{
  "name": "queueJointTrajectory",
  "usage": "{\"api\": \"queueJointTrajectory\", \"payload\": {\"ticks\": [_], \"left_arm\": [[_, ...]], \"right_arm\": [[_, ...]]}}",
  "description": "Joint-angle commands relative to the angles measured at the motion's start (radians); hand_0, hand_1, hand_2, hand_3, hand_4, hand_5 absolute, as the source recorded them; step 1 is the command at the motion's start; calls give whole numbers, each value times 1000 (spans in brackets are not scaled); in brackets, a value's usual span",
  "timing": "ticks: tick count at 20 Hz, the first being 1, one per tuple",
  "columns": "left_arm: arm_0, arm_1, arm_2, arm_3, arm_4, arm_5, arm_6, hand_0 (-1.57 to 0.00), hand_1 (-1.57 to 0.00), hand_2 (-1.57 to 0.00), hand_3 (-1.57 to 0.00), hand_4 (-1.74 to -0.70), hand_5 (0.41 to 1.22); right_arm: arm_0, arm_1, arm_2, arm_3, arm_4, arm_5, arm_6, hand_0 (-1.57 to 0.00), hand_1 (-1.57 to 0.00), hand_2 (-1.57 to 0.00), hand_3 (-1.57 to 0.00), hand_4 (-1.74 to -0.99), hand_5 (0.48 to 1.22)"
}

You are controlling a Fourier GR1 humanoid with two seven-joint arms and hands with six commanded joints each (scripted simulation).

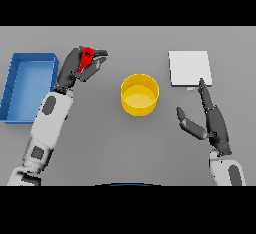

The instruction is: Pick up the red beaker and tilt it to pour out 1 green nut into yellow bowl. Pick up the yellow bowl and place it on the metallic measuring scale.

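Note:
The red beaker [87,58] is in my left hand [75,70], whose fingers are curled round it, held up left of the yellow bowl [140,94]. The beaker is mostly hidden by the fingers; no green nut shows. The yellow bowl stands at the table's middle and looks empty inside. The metallic measuring scale [189,68], a pale square plate, lies at the back right. My right hand [212,118] is open with straight fingers, right of the bowl, its fingertips near the scale's front edge.
A blue open bin [12,85] sits at the far left, just beside my left forearm.

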Motion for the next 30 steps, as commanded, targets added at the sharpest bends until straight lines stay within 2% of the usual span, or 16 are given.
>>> {"api": "queueJointTrajectory", "payload": {"ticks": [1, 4, 8, 13, 15, 16, 17, 19, 21, 23, 26, 30], "left_arm": [[-6, 12, -25, -6, -33, -2, 25, -1563, -1564, -1564, -1562, -1732, 1129], [-26, 68, -113, -21, -148, -31, 69, -1567, -1567, -1568, -1566, -1737, 1120], [-109, 97, -231, -25, -290, -87, 165, -1569, -1569, -1570, -1569, -1739, 1134], [-195, 137, -386, -3, -487, -151, 216, -1570, -1571, -1571, -1570, -1740, 1183], [-231, 133, -448, 17, -554, -193, 234, -1571, -1571, -1571, -1571, -1741, 1197], [-249, 139, -474, 29, -584, -227, 242, -1571, -1571, -1571, -1571, -1689, 1202], [-276, 145, -495, 53, -615, -246, 238, -1571, -1571, -1571, -1492, -1698, 1205], [-319, 152, -546, 72, -670, -294, 214, -1571, -1571, -1571, -1383, -1710, 1211], [-368, 158, -590, 99, -718, -343, 186, -1571, -1571, -1571, -1349, -1717, 1215], [-408, 146, -627, 138, -760, -358, 154, -1571, -1571, -1571, -1295, -1719, 1217], [-449, 141, -689, 167, -814, -380, 77, -1571, -1571, -1571, -1429, -1725, 1219], [-505, 129, -773, 200, -899, -389, 26, -1571, -1571, -1571, -1513, -1732, 1220]], "right_arm": [[-8, 2, -2, 2, -1, -2, 17, 1, 1, 1, 1, -1202, 662], [2, 1, 4, -12, 2, 0, 31, 1, 1, 1, 1, -1190, 658], [-13, -1, 2, -7, 2, 3, 53, 1, 1, 1, 1, -1178, 667], [0, 5, -2, -4, -17, 12, 36, 1, 1, 1, 1, -1183, 673], [0, 17, 8, -10, -7, 6, 53, 1, 1, 1, 1, -1187, 676], [4, 17, 10, -18, -9, 9, 53, 1, 1, 1, 1, -1191, 675], [20, 17, 12, -28, -17, 16, 45, 1, 1, 1, 1, -1190, 675], [21, 19, 6, -23, -27, 18, 66, 1, 1, 1, 1, -1195, 671], [4, 27, -9, -14, -56, 20, 78, 1, 1, 1, 1, -1197, 659], [5, 32, -13, -11, -68, 23, 78, 1, 1, 1, 1, -1206, 639], [20, 37, -2, -11, -42, 10, 50, 1, 1, 1, 1, -1221, 617], [13, 43, 1, -14, -16, -15, 44, 1, 1, 1, 1, -1205, 584]]}}
